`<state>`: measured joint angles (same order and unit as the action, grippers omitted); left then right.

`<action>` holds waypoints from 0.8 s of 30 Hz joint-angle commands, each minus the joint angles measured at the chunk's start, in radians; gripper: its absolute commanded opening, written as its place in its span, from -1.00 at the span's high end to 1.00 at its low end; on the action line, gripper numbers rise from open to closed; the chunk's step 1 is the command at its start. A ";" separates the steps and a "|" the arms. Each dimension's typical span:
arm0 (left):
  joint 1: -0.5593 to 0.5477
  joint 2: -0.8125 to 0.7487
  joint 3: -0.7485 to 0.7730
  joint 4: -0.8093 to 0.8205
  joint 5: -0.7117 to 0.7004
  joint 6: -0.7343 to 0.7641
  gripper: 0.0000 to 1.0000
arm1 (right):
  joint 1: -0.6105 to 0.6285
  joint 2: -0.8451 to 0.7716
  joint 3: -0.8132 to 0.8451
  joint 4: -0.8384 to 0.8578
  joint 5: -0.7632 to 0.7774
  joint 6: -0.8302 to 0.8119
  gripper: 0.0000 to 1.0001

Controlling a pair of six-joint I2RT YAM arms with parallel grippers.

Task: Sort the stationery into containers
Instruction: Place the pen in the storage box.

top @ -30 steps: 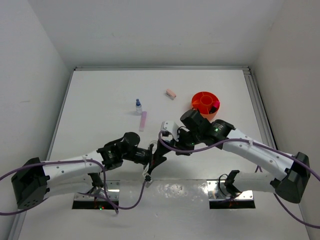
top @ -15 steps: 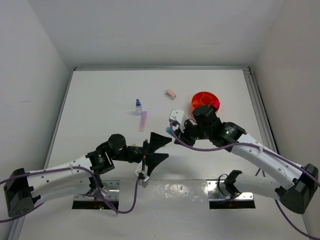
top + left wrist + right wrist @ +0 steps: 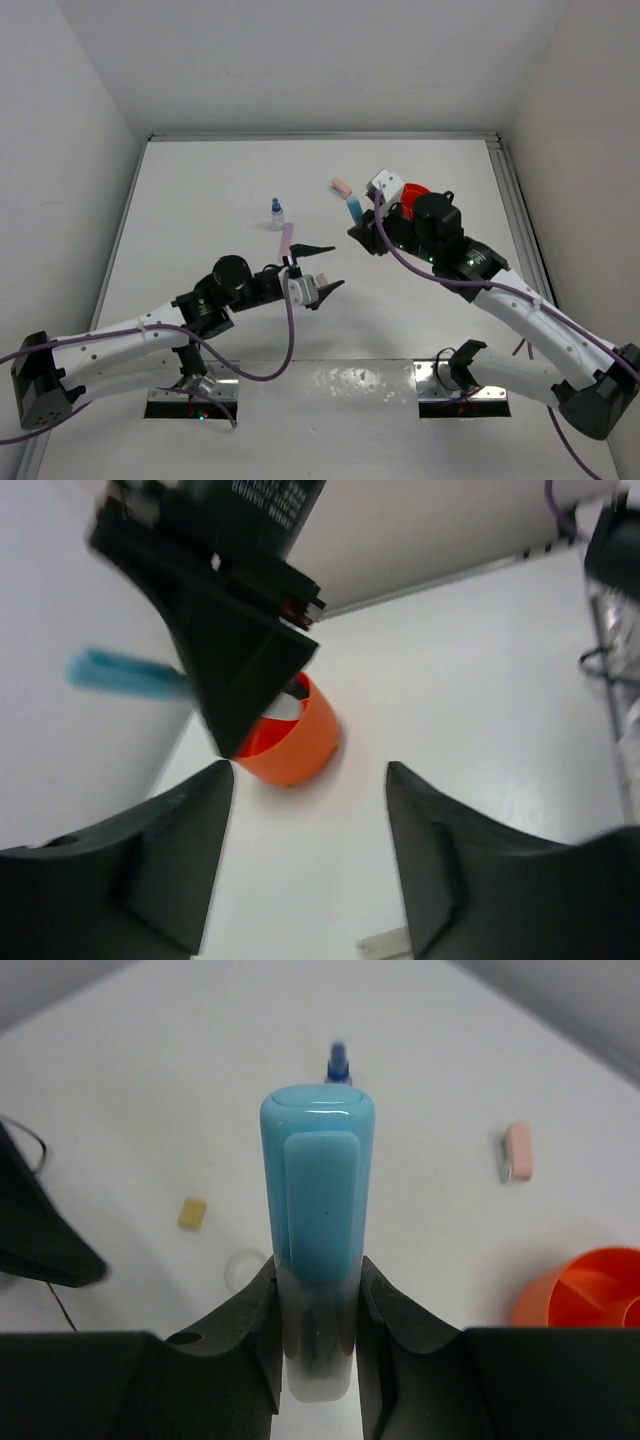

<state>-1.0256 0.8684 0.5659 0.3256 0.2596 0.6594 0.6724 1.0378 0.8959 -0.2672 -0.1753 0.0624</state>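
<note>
My right gripper (image 3: 365, 226) is shut on the light blue tube (image 3: 354, 208) and holds it off the table, just left of the orange tub (image 3: 404, 193). In the right wrist view the tube (image 3: 318, 1230) stands between the fingers (image 3: 400, 1310), with the tub (image 3: 590, 1290) at the lower right. My left gripper (image 3: 318, 270) is open and empty over the middle of the table. Its wrist view shows the tub (image 3: 295, 740) and the held tube (image 3: 120, 672). A pink stapler (image 3: 342, 186), a blue-capped bottle (image 3: 277, 212) and a pale pink stick (image 3: 286, 240) lie on the table.
The right wrist view also shows a tan eraser (image 3: 192, 1213), a clear tape ring (image 3: 245, 1268), the bottle (image 3: 339, 1063) and the pink stapler (image 3: 517, 1150). White walls close in the table on three sides. The right arm hides part of the tub.
My right gripper has risen and moved forward towards the tub with the blue tube in it. My left gripper has drawn apart from it and turned, jaws open.
</note>
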 commanded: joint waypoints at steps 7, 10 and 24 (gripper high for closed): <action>0.004 0.083 0.074 0.093 -0.249 -0.648 -0.28 | 0.203 -0.042 0.044 0.332 0.376 0.204 1.00; 0.004 0.112 0.109 0.056 -0.358 -0.750 -0.35 | 0.259 -0.041 0.028 0.388 0.462 0.238 1.00; 0.004 0.136 0.147 0.135 -0.382 -0.808 -0.11 | 0.388 -0.038 -0.045 0.537 0.665 0.272 1.00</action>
<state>-1.0256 1.0019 0.6827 0.3851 -0.1379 -0.1310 1.0527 1.0016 0.8574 0.1879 0.4274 0.3145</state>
